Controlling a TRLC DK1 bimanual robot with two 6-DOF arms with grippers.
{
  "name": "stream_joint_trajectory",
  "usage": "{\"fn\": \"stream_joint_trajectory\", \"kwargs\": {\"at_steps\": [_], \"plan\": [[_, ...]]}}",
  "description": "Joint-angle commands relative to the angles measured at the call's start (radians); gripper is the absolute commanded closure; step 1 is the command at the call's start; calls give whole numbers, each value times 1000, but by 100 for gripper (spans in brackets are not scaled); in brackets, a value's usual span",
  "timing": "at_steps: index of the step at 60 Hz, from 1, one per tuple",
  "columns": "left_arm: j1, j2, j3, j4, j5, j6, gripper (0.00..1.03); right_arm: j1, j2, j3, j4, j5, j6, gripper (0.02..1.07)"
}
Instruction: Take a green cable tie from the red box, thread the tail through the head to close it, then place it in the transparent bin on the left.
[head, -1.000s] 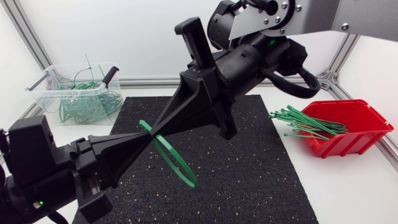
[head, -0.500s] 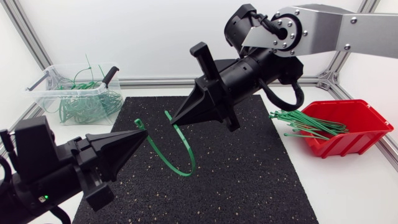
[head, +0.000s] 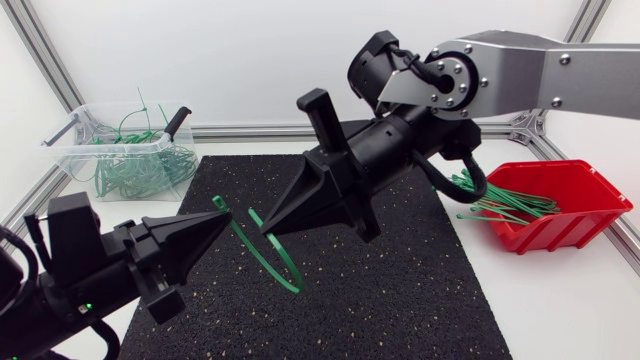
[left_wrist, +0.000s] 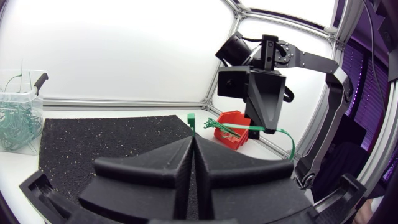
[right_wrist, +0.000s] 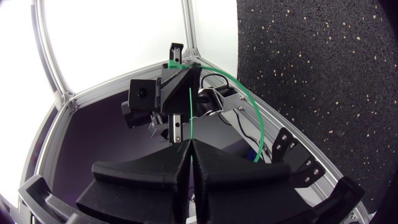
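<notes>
Here, over the black mat (head: 400, 290), left gripper (head: 228, 216) and right gripper (head: 266, 229) each clamp one end of a looped green cable tie (head: 290, 282).

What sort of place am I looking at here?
Probably a robotics lab test bench: left arm and right arm over a black mat, with a red box of green cable ties and a transparent bin at its sides.

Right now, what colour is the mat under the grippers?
Black with pale speckles; the mat shows best in the head view.
</notes>
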Motion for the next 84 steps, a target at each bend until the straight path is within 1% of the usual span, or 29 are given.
{"fn": "stream_joint_trajectory", "kwargs": {"at_steps": [1, 23, 29, 34, 37, 46, 55, 84], "plan": [[10, 9, -21, 22, 16, -1, 100, 15, 19, -24, 3, -12, 25, 101], [-50, 22, -6, 29, 7, -22, 100, 31, 13, 2, 6, -18, 31, 101], [-90, 29, 2, 26, -22, -24, 100, 36, -4, 7, 6, -18, 34, 101], [-105, 29, 11, 19, -34, -28, 100, 41, -23, 5, 6, -18, 37, 101], [-133, 29, 20, 16, -54, -30, 100, 41, -33, 5, 6, -17, 39, 101], [-168, 26, 28, 9, -83, -30, 100, 36, -43, 3, 6, -15, 40, 101], [-173, 19, 34, 6, -97, -30, 100, 39, -40, 0, 7, -15, 40, 101], [-173, -11, 39, -17, -97, -30, 100, 42, -8, -7, 24, -15, 46, 101]]}}
